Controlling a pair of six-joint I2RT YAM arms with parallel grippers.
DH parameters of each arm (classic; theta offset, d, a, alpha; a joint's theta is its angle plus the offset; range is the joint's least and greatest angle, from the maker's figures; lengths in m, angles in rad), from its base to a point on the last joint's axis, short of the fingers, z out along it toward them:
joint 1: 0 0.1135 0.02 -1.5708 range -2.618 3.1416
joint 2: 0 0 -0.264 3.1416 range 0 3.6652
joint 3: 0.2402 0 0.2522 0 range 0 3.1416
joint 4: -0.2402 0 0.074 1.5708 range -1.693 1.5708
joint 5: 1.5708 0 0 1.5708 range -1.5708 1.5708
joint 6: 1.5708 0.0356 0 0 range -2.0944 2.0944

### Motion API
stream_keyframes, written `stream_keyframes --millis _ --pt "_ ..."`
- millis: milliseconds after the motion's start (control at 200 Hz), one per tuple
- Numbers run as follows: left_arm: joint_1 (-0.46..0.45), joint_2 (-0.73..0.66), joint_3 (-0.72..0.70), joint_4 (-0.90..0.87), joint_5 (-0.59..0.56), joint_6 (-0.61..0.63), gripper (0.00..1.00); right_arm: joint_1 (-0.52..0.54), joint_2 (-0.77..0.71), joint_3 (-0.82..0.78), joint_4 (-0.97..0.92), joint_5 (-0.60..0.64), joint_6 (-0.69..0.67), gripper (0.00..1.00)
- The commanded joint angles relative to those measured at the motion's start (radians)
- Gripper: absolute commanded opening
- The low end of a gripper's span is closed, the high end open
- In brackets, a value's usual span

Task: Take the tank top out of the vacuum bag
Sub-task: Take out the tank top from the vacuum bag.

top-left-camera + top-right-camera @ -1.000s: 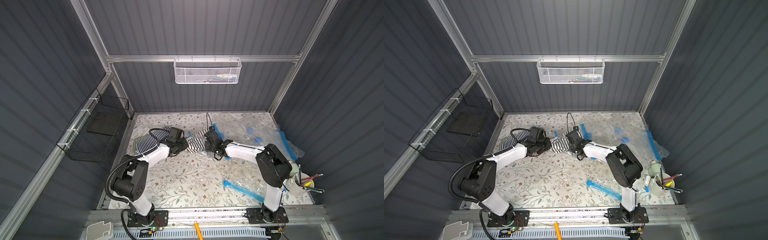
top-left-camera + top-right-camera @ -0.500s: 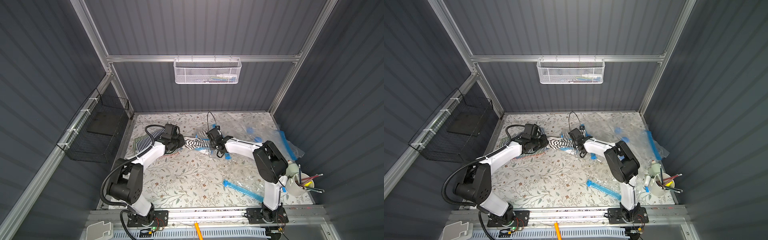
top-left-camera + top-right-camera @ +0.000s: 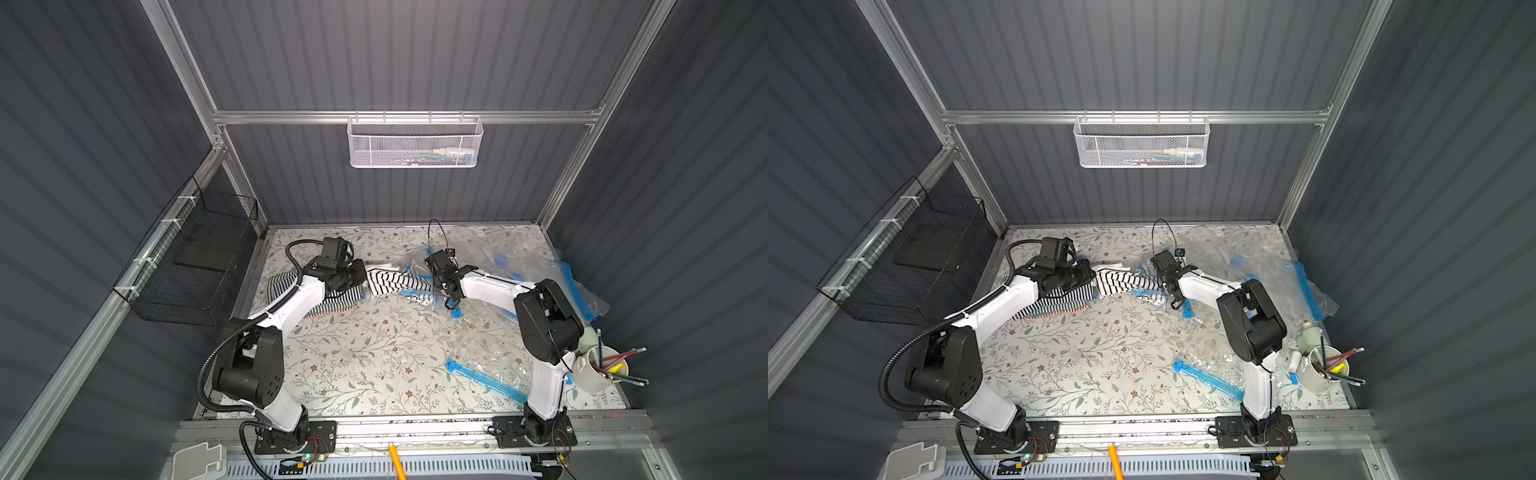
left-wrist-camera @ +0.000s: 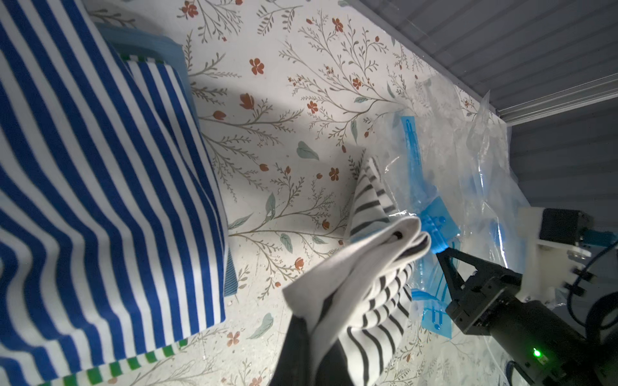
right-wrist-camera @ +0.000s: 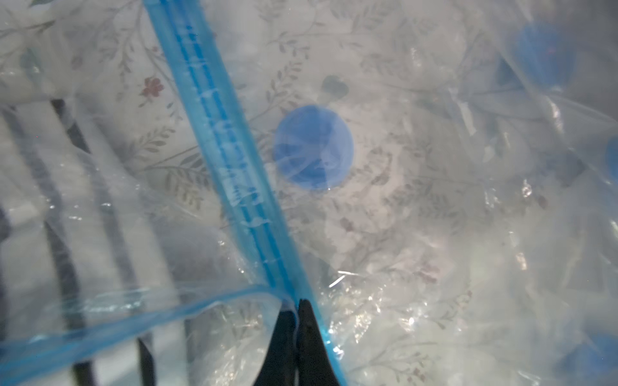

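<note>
The tank top (image 3: pixel 390 280) (image 3: pixel 1121 283), white with black stripes, hangs stretched between my two grippers. My left gripper (image 3: pixel 365 277) (image 3: pixel 1094 282) (image 4: pixel 314 354) is shut on its near end. Its far end (image 4: pixel 368 194) still lies in the mouth of the vacuum bag (image 3: pixel 417 294) (image 3: pixel 1144 294), clear plastic with a blue zip strip (image 5: pixel 234 167) and a round blue valve (image 5: pixel 312 147). My right gripper (image 3: pixel 430 266) (image 3: pixel 1156 266) (image 5: pixel 297 307) is shut on the vacuum bag's blue zip edge.
A folded stack of striped clothes (image 3: pixel 328 305) (image 4: pixel 100 167) lies under my left arm. More clear bags (image 3: pixel 540 266) are piled at the back right and one (image 3: pixel 482 376) lies near the front. A white cup of pencils (image 3: pixel 598 370) stands by the right arm's base.
My left gripper has risen and my right gripper has shifted right with the bag's edge. The tank top, bunched a second ago, is now stretched out between them.
</note>
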Motion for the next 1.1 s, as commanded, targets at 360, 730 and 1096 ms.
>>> stream_keyframes --millis 360,730,1096 --pt "0.043 0.075 0.149 0.008 0.030 0.025 0.00 -0.100 -0.058 -0.082 -0.099 0.071 0.002 0.36" --pt "0.043 0.103 0.274 -0.073 0.049 0.002 0.00 -0.099 -0.176 -0.138 0.033 -0.081 -0.089 0.99" --pt "0.068 0.097 0.406 -0.274 -0.024 0.044 0.00 -0.094 -0.187 -0.120 0.062 -0.220 -0.105 0.99"
